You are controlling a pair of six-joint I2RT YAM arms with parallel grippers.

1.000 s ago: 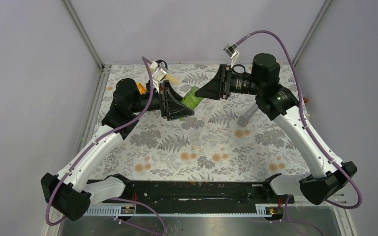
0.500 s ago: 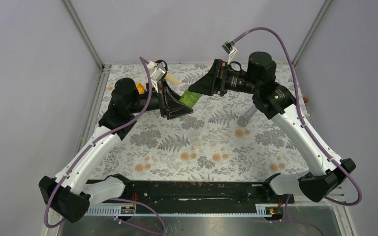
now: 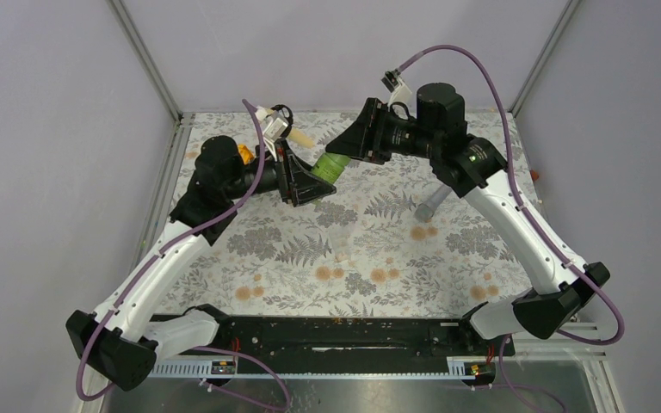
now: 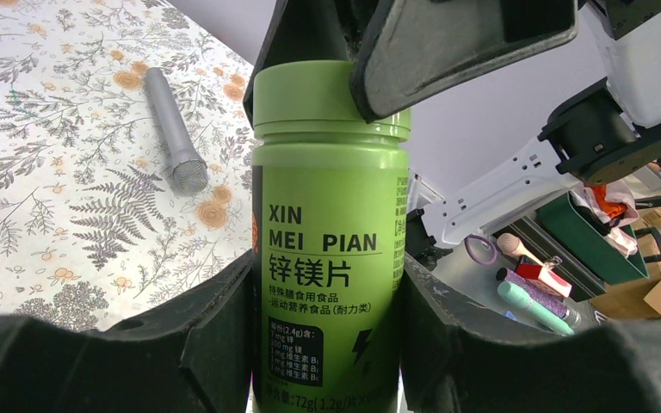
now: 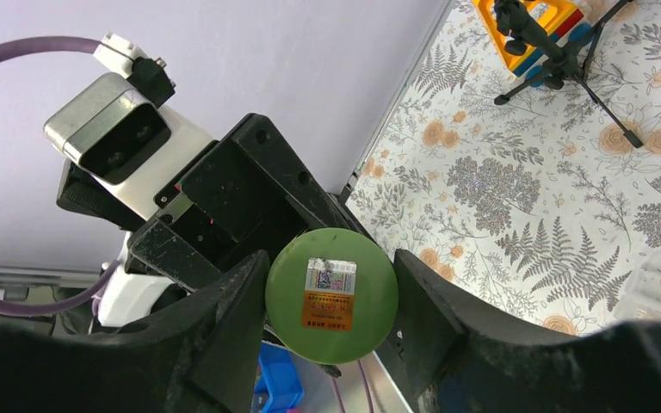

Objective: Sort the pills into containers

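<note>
— Bottle (image 4: 331,258) status?
— Left end effector (image 4: 327,292) pinches its green body, off the tabletop (image 3: 447,258); right end effector (image 5: 330,280) clamps the cap (image 5: 344,331). Clear cup (image 3: 342,255) sits mid-tabletop, well apart.

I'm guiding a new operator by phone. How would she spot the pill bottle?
Start at the flower-patterned mat; over its far middle the two arms meet. Lifted between them is the green bottle, its body in the left end effector, its screw cap in the right end effector. It is the only bright green thing there; the grey stick lies flat on the mat.
</note>
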